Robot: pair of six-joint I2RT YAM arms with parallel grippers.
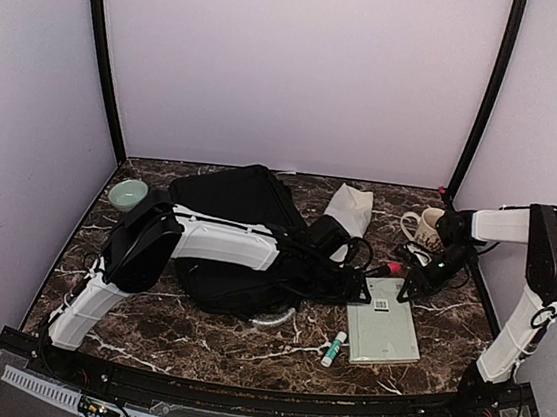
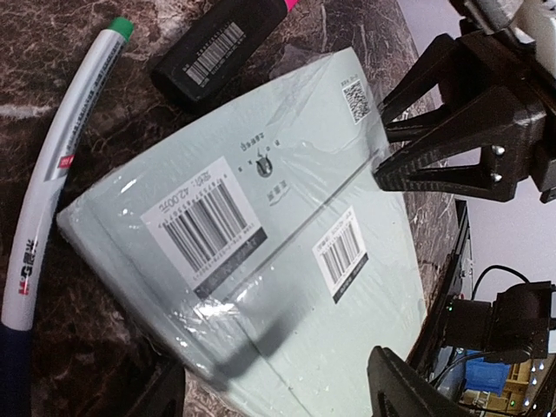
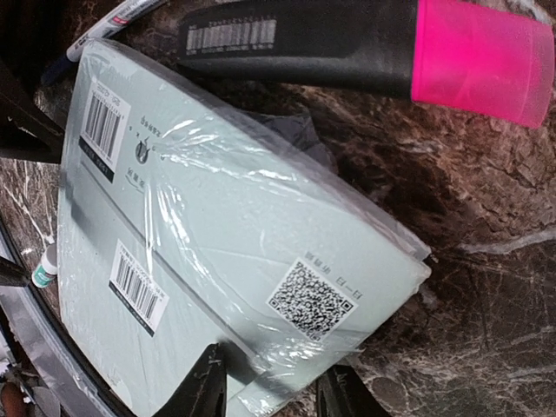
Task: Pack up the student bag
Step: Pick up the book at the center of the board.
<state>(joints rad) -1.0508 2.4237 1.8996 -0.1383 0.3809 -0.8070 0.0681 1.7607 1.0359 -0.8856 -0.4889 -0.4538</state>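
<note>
The student bag (image 1: 235, 196), left of centre on the table (image 1: 192, 345), was judged soft, floppy and bulky; lift by its grey loop handle (image 1: 271, 320). Its long axis ran far-to-near, handle nearest. The left gripper (image 2: 278, 369) hung wide and empty over the wrapped pack (image 2: 261, 261). The right gripper (image 3: 274, 365) stood narrow astride its edge, grip undeterminable.

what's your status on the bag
left gripper open over notebook pack. right gripper astride its edge, grip unclear. student bag behind, left arm across it.
</note>
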